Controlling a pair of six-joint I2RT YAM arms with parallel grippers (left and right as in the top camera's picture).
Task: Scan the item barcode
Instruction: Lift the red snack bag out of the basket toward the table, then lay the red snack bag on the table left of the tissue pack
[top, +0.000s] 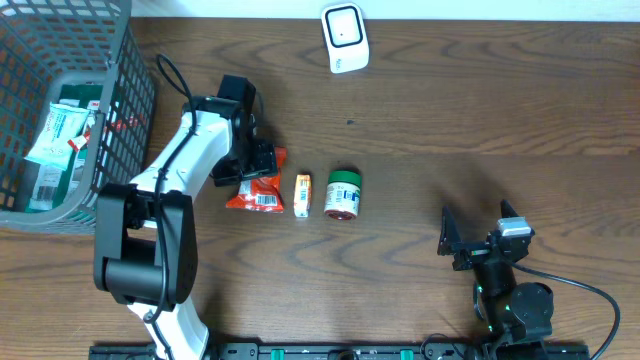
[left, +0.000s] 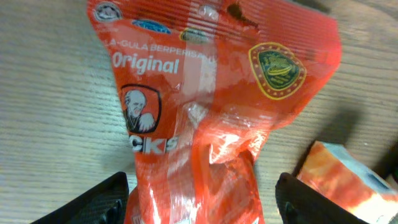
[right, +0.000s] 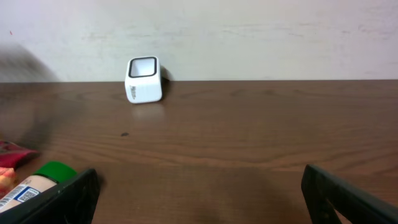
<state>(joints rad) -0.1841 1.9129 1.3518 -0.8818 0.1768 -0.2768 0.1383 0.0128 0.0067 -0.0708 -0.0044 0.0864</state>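
Glistening crinkly orange plastic pouch (left: 205, 124)

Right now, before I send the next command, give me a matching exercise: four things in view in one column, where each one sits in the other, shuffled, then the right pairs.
Things:
1. white scanner
2. red snack packet
3. green-lidded jar
4. grey basket

Places:
A. right end of the row of items
B. far left corner
C. at the open left gripper, flanked by its jaws
D. alone at the far edge, near the middle

Pairs: 1-D, 2-C, 3-A, 4-B.
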